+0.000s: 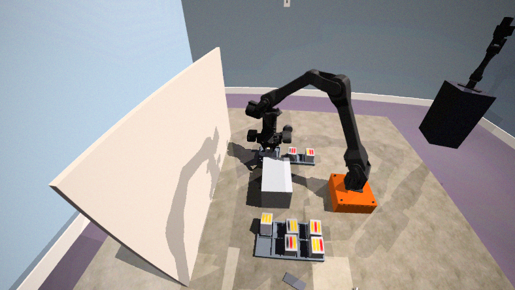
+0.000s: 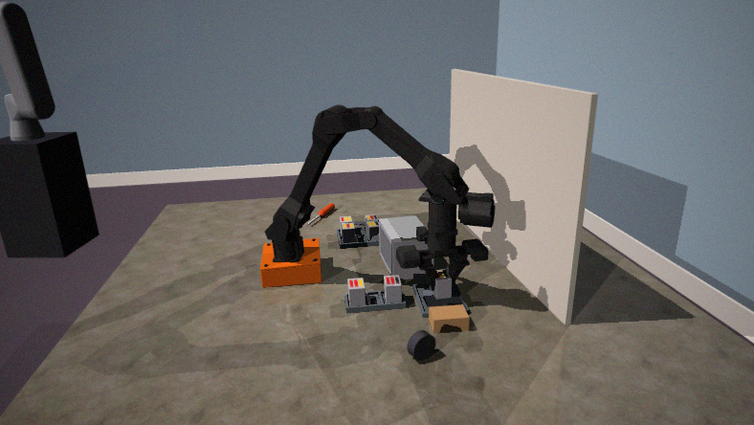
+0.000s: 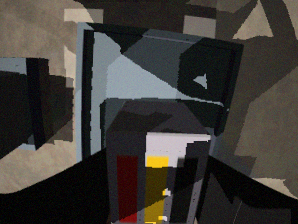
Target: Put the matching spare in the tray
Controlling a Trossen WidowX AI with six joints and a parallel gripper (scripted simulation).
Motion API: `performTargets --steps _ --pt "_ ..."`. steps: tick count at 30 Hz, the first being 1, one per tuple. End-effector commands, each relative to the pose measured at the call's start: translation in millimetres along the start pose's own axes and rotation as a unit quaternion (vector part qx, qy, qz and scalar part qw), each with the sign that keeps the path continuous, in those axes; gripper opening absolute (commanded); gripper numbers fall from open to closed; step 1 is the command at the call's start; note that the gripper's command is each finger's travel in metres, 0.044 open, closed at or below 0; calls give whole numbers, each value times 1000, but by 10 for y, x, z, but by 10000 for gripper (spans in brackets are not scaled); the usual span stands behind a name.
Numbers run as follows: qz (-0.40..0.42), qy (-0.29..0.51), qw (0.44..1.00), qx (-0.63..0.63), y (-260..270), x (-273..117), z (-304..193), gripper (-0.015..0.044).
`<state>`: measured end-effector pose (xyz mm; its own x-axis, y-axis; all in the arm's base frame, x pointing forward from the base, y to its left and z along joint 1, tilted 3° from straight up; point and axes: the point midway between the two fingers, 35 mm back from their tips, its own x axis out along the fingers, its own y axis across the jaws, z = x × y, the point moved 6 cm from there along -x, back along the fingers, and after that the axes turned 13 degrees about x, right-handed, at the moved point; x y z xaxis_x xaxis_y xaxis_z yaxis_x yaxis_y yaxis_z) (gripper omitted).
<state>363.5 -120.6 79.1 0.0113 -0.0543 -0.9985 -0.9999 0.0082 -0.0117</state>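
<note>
My gripper (image 1: 269, 148) (image 2: 442, 275) (image 3: 153, 151) points straight down and is shut on a small grey spare (image 2: 442, 287) (image 3: 160, 152) with a red and a yellow bar on its label. It holds the spare low inside the grey-blue tray (image 1: 261, 155) (image 2: 422, 301) (image 3: 127, 70); I cannot tell whether the spare touches the tray floor. The mounted unit, a plain grey box (image 1: 276, 176) (image 2: 395, 239), stands right beside the tray. Its back face is hidden.
A rack (image 1: 288, 252) (image 2: 358, 232) holds several coded spares. A smaller rack (image 1: 302, 162) (image 2: 371, 303) holds two. A tan box (image 2: 448, 318) touches the tray's end, with a black cylinder (image 2: 420, 346) nearby. A tall white panel (image 1: 162, 162) (image 2: 520, 185) stands close by. The arm's orange base (image 1: 351, 198) (image 2: 290, 266) is opposite.
</note>
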Motion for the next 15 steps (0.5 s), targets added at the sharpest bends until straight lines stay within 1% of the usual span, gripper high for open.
performTargets --steps 1,5,15 --pt "2 1 1000 -3 13 43 -1 0" --pt "2 1 1000 -3 20 69 0 0" --pt "0 0 1000 0 10 38 3 263"
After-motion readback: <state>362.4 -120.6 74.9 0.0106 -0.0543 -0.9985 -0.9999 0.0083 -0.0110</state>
